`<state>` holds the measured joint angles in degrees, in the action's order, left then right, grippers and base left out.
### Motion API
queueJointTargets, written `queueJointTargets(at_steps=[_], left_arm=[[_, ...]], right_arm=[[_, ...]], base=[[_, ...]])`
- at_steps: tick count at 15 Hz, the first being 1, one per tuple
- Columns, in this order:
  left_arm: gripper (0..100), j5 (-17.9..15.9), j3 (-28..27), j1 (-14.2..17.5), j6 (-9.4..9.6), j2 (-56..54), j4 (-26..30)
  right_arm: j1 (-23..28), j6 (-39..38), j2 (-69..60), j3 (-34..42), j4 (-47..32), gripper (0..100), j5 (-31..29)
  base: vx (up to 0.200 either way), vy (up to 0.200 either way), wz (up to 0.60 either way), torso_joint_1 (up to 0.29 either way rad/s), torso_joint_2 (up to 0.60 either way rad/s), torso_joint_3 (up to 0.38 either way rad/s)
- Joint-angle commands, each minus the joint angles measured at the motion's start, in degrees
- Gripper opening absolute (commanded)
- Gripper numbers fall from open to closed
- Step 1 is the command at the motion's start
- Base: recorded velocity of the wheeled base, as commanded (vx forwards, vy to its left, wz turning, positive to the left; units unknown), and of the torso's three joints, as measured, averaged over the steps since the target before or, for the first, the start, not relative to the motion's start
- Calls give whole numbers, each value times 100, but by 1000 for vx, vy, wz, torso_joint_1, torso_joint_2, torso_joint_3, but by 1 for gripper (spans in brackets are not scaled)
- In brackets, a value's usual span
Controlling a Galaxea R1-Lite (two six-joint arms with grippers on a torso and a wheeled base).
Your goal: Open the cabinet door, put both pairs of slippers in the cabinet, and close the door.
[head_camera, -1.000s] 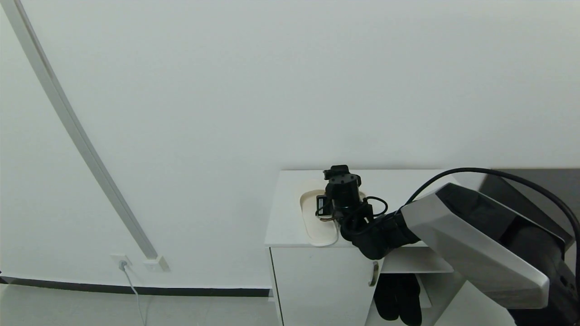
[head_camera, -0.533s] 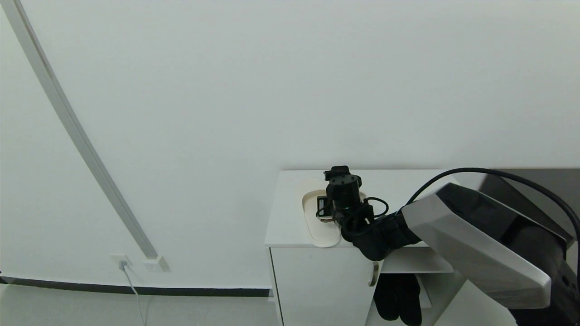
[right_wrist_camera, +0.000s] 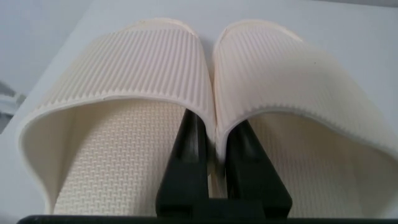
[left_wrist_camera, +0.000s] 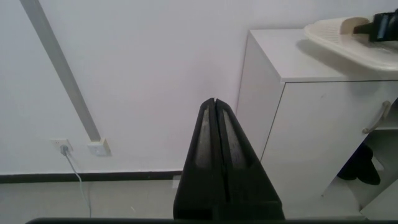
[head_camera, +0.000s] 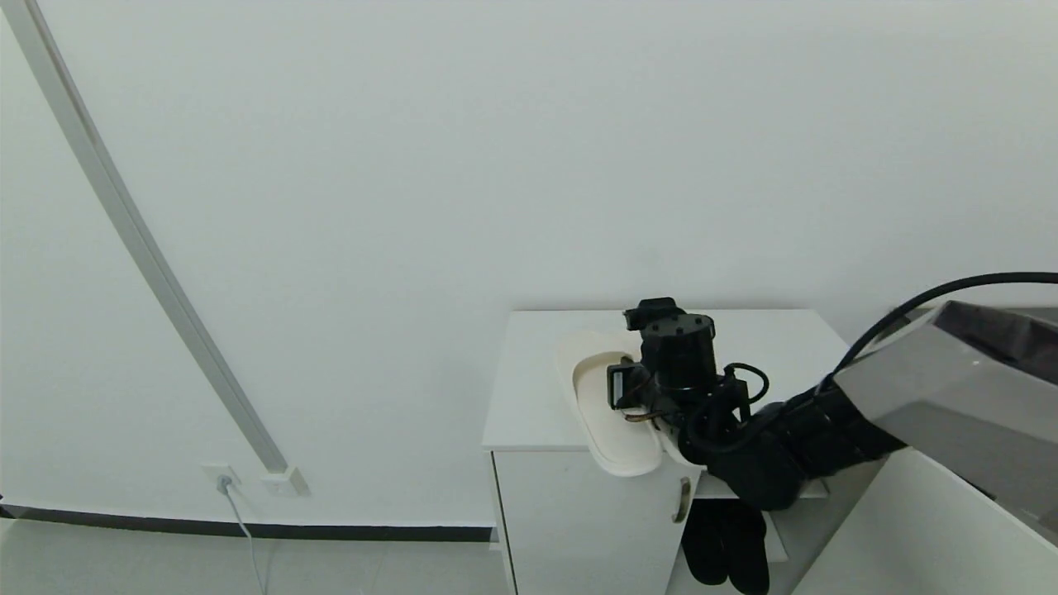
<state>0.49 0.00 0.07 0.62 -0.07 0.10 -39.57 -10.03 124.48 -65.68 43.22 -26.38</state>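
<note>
Cream slippers (head_camera: 616,413): the pair is sitting side by side at the top of the white cabinet (head_camera: 529,388), with the near ends jutting out past its front edge. I cannot tell whether the soles are resting on the top or hanging just clear of it.
Right gripper (right_wrist_camera: 214,143): it is pinching the pair. One finger is going into each slipper, and the two are squeezing the neighbouring inner walls together just under the straps.
Left gripper (left_wrist_camera: 215,109): its fingers are pressed together with nothing between them. It is hanging low, off to the cabinet's left side and well apart from the slippers.
Black slippers (head_camera: 731,549): this pair is already lying inside, on the lower level of the open right-hand compartment under the shelf.
How the cream pair is likely handling: ribbed straps and textured footbeds are suggesting moulded foam, so light, springy and not fragile. The surface is probably giving the pads fair friction.
Where to hold: the shared inner walls by the straps, as now, are the one spot where a single pinch is carrying both slippers.
Weak point: the walls are soft, so the outer sides may be sagging or splaying, and one slipper could be sliding free if the squeeze is easing.
Placing: the pair is looking wide for the opening. Judging from here, it wants going in low and level, clear of the shelf edge and the black pair.
</note>
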Motion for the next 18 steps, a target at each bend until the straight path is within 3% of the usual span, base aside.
queueJointTargets(at_steps=[1, 6, 18], left_arm=[[0, -5, 0, 1, -1, 7, -1], [0, -5, 0, 1, -1, 7, -1], [0, -5, 0, 1, -9, 7, -1]], right_arm=[[-244, 1, -1119, 1040, 117, 0, 203], [-719, 10, -2129, 2323, 284, 0, 740], [-771, 19, -2112, 2464, 328, 0, 845]], base=[[0, 0, 0, 0, 0, 0], [0, 0, 0, 0, 0, 0], [-17, 0, 0, 0, 0, 0]])
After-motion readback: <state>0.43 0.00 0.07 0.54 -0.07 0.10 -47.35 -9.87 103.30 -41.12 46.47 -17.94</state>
